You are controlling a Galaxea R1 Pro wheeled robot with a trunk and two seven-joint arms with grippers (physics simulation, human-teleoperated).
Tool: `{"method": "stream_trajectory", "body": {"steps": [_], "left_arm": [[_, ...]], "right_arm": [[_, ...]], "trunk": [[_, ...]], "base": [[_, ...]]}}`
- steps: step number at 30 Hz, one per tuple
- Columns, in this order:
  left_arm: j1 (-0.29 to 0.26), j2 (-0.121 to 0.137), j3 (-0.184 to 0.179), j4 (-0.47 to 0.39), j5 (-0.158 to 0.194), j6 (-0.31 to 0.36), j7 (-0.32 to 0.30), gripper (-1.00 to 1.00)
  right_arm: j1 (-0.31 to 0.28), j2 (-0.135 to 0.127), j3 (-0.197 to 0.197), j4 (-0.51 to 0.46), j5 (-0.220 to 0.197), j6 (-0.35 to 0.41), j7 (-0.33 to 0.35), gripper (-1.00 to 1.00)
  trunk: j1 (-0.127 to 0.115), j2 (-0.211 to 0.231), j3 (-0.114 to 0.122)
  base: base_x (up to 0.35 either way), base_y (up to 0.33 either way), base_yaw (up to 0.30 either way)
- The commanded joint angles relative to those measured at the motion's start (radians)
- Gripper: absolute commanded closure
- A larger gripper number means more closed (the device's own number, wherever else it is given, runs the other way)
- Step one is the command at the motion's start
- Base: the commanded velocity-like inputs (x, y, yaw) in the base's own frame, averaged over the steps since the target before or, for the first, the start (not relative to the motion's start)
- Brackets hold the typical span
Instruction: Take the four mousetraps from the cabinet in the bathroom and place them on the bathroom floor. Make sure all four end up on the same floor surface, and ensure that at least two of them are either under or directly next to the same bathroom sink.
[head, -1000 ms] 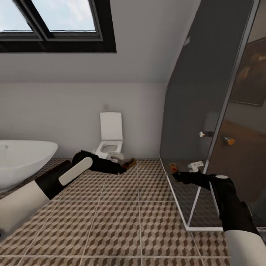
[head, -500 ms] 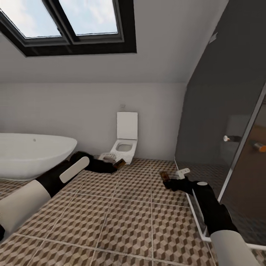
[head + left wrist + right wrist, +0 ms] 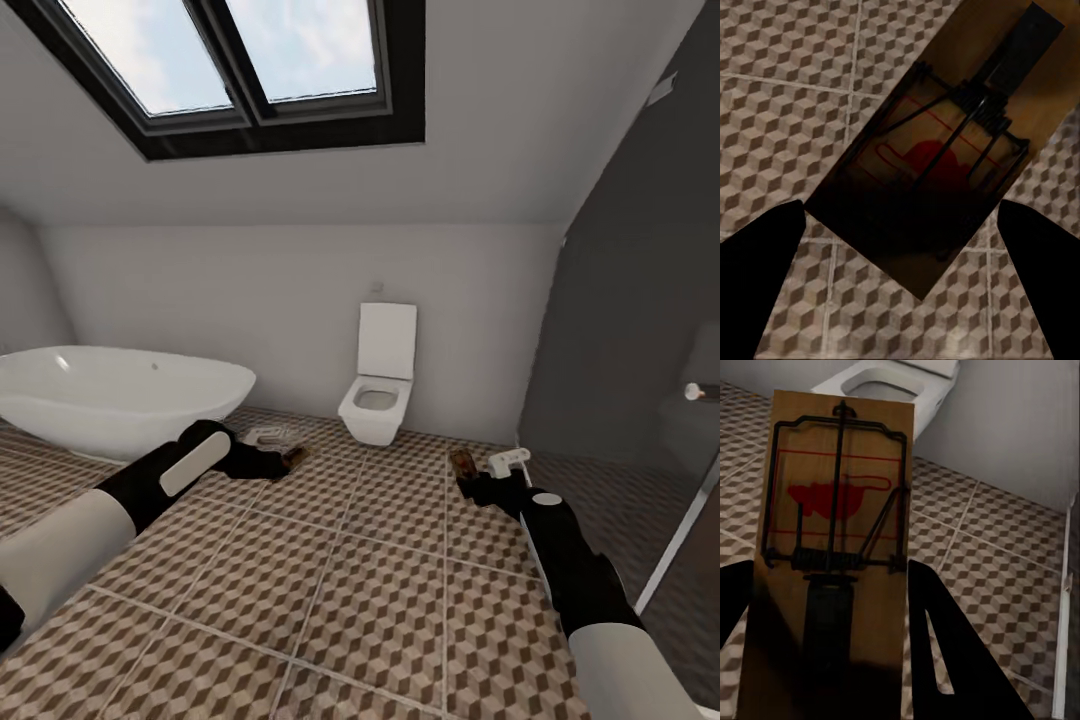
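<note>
Each of my hands carries a mousetrap low over the cube-patterned bathroom floor (image 3: 350, 600). My left gripper (image 3: 272, 463) is shut on one mousetrap (image 3: 294, 457); the left wrist view shows this brown board with its wire parts (image 3: 937, 165) between the dark fingers (image 3: 757, 285), tilted above the tiles. My right gripper (image 3: 476, 482) is shut on a second mousetrap (image 3: 462, 465). In the right wrist view that mousetrap (image 3: 836, 510) has a red mouse print and lies between the fingers (image 3: 952, 660). The cabinet and the sink are out of view.
A white bathtub (image 3: 120, 395) stands at the left wall. A white toilet (image 3: 380, 390) with its lid up sits at the back wall. The dark glass shower screen (image 3: 620, 330) closes off the right side. A skylight (image 3: 250, 60) is overhead.
The whole view has swung to the left, bringing more of the bathtub in and pushing the shower screen towards the right edge. Both grippers still hold their mousetraps in the same pose.
</note>
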Motion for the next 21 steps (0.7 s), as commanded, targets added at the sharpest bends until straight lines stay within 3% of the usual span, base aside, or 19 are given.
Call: {"method": "stream_trajectory", "body": {"steps": [1, 8, 10, 15, 18, 21], "left_arm": [[-0.002, -0.004, -0.003, 0.016, 0.013, -0.012, 0.039, 1.0], [-0.002, -0.056, -0.002, 0.07, 0.013, -0.094, 0.297, 1.0], [-0.002, -0.067, -0.002, 0.074, 0.013, -0.101, 0.334, 1.0], [-0.002, -0.085, -0.002, 0.123, 0.013, -0.123, 0.369, 1.0], [-0.004, -0.1, -0.002, 0.185, 0.013, -0.21, 0.374, 1.0], [-0.006, -0.107, -0.003, 0.222, 0.013, -0.282, 0.375, 1.0]], "right_arm": [[0.0, 0.001, -0.002, -0.002, 0.006, 0.003, -0.009, 1.0], [0.0, 0.002, -0.002, -0.001, 0.001, 0.001, -0.042, 1.0], [0.0, 0.003, -0.002, -0.001, -0.001, -0.004, -0.053, 1.0], [0.0, 0.018, -0.002, 0.043, 0.0, -0.079, -0.115, 1.0], [0.0, 0.049, -0.003, 0.101, 0.004, -0.151, -0.172, 1.0], [0.0, 0.06, -0.002, 0.138, 0.005, -0.195, -0.233, 1.0]], "trunk": [[0.0, -0.001, -0.001], [0.0, -0.001, -0.001], [0.0, -0.001, -0.001], [0.0, -0.001, -0.001], [0.0, -0.001, -0.001], [0.0, -0.001, -0.001]], "base": [[0.0, 0.0, 0.284], [0.0, 0.0, 0.284], [0.0, 0.0, 0.284], [0.0, 0.0, 0.284], [0.0, 0.0, 0.284], [0.0, 0.0, 0.284]]}}
